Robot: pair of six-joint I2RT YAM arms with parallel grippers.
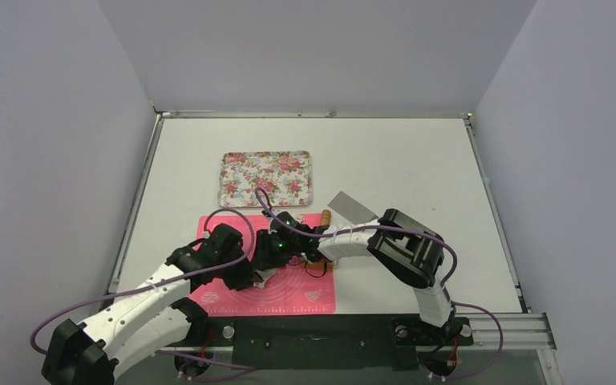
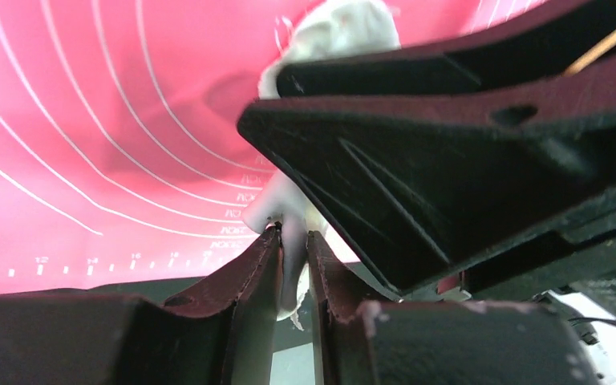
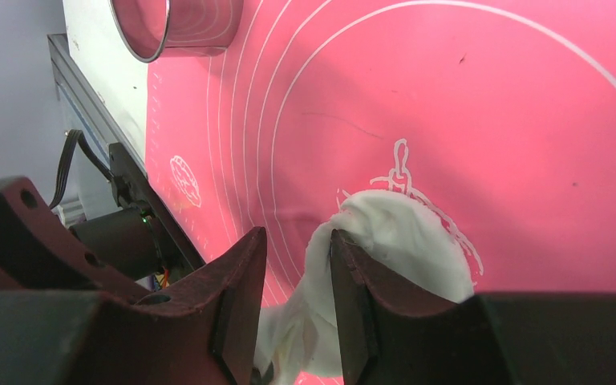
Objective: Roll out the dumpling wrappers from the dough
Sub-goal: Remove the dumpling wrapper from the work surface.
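Left gripper: jaws pinched together on a thin fold of the dough, low over the near left part of the mat.
Mat: pink, printed with white rings. It lies at the near middle of the table with both grippers working over it.
Dough: one crumpled white sheet with ragged edges. Part of it lies bunched on the mat and the rest is lifted between the two grippers. It is neither flat nor round.
Tray: flowered, on the table beyond the mat. No dough disc can be made out on it.
Right gripper: jaws a little apart with a flap of the dough hanging in the gap, touching one finger. Whether they grip it cannot be told.
Ring: a metal cutter standing on the mat's edge, well apart from the dough.
Wooden handle: just past the mat's far right corner, partly hidden by the right arm. It is probably the rolling pin.
Metal blade: flat on the table, right of the handle.
Done so far: little, by my reading. No finished wrappers show in any view.
Left to do: spread the sheet flat on the mat, roll it thin, cut rounds with the ring, and likely move them to the tray.
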